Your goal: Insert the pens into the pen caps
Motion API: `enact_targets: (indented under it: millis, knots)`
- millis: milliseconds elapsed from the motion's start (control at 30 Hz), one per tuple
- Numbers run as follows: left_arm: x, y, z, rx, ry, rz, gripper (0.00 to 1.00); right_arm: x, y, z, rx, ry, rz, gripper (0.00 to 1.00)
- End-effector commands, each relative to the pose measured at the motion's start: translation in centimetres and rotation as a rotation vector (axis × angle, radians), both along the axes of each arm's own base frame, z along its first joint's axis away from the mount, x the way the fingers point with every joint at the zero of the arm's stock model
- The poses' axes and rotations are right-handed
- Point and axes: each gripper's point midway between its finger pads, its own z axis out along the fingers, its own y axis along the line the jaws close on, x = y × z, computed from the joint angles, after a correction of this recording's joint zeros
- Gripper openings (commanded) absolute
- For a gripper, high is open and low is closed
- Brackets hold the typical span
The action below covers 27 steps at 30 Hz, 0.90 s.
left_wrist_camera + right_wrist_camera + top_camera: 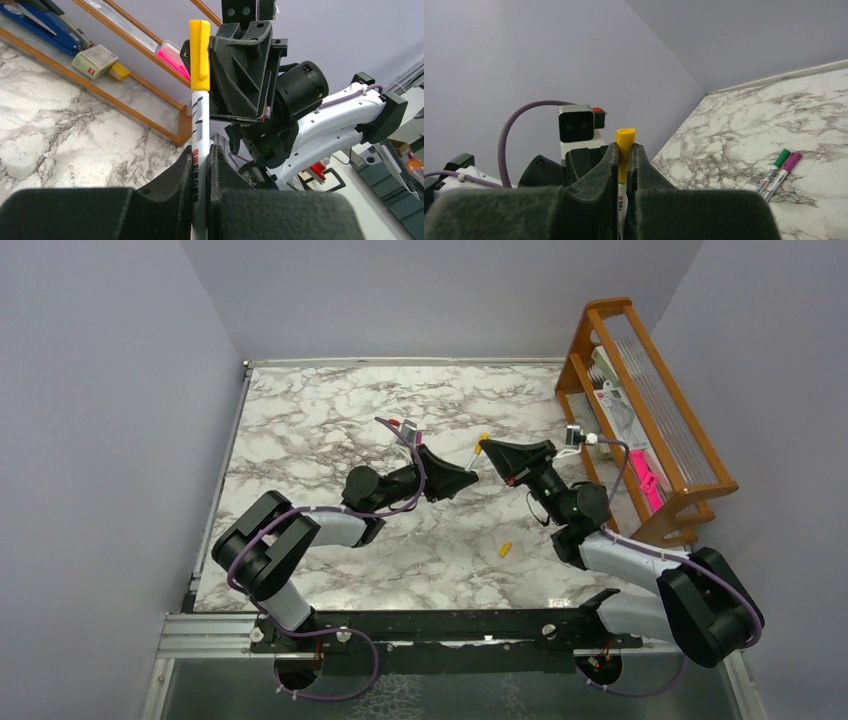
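Above the middle of the marble surface (300,440), a little toward its right edge, a white pen (199,150) is held off the table with a yellow cap (200,55) sitting on its end. The left gripper (201,161) is pressed together on the pen's barrel. The right gripper (624,150) faces it from the other side and pinches the yellow cap between its pads, so the two grippers nearly meet tip to tip.

A loose yellow cap (505,549) lies on the surface nearer the near edge, below the grippers in the top view. Toward the far edge, a green-capped pen (772,172) and a magenta-capped pen (783,176) lie side by side, touching or nearly so. A wooden rack (650,400) stands along the right edge.
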Motion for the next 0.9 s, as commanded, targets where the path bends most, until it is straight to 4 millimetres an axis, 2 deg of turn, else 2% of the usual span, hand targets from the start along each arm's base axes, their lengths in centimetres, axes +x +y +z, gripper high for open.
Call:
enact_targets:
  millis: [0, 400, 667, 867]
  knots:
    - [0.2, -0.1, 6.4, -0.143, -0.174, 0.013, 0.00, -4.7, 4.4, -8.8, -0.300, 0.167, 0.337, 0.01]
    - [0.8, -0.3, 8.6, -0.163, -0.226, 0.012, 0.00, -8.2, 4.0, -12.7, -0.354, 0.226, 0.463, 0.01]
    - [1.5, 0.3, 8.5, -0.135, -0.244, 0.030, 0.00, -9.9, 3.4, -14.5, -0.398, 0.270, 0.501, 0.01]
    - [3.0, 1.7, 9.0, -0.132, -0.253, 0.063, 0.00, -10.4, 2.5, -16.2, -0.492, 0.304, 0.479, 0.01]
